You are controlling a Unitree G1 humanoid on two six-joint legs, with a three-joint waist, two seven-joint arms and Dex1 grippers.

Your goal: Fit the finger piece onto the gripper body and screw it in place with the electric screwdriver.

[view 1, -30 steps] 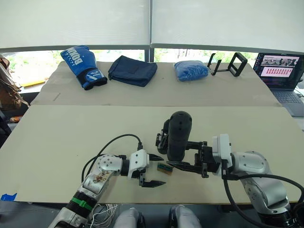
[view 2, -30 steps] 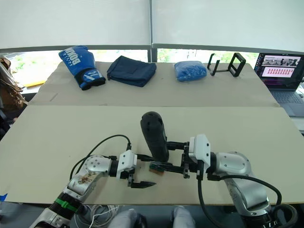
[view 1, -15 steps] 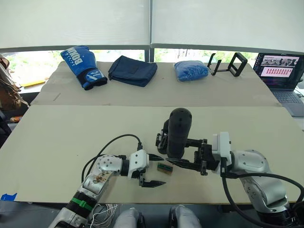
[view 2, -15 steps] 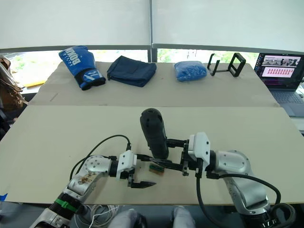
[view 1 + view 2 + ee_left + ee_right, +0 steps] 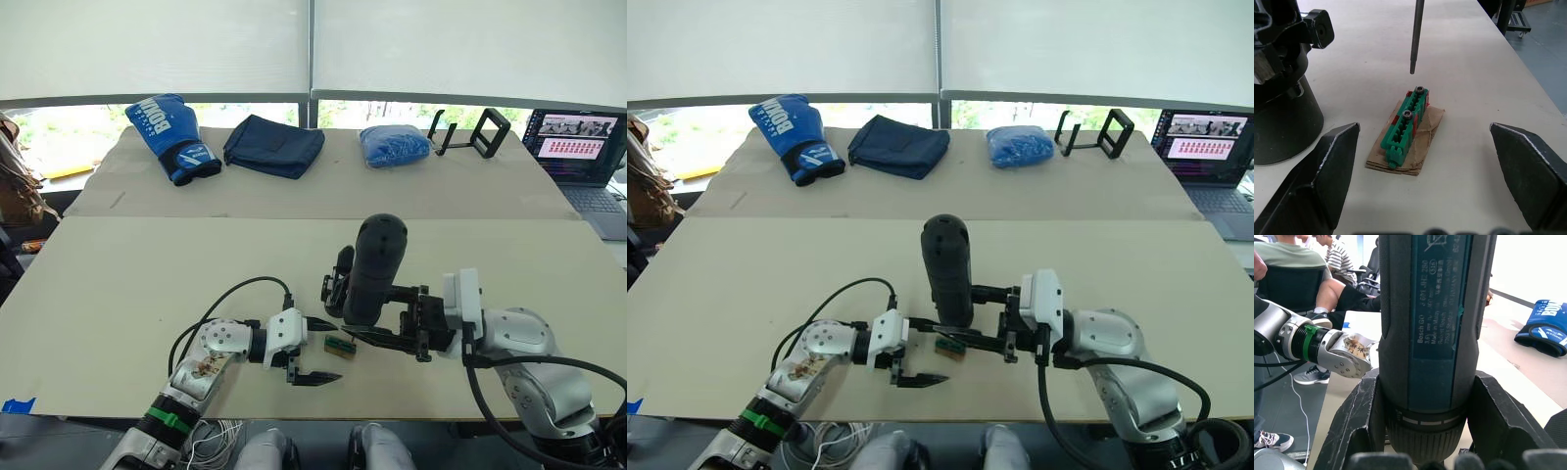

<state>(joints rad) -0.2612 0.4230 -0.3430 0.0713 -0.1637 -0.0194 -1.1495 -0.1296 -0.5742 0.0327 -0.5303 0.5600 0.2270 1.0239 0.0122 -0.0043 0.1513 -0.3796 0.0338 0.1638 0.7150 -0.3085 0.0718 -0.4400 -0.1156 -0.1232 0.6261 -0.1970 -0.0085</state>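
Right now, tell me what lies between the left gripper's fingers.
In the left wrist view, a green screw holder with two screws on a cardboard scrap lies between the open left gripper's fingers; the screwdriver bit hangs above it.

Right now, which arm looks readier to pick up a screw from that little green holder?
The right. Its end effector grips the electric screwdriver, whose bit hangs just above the green holder's screws. The left end effector is open and empty beside it.
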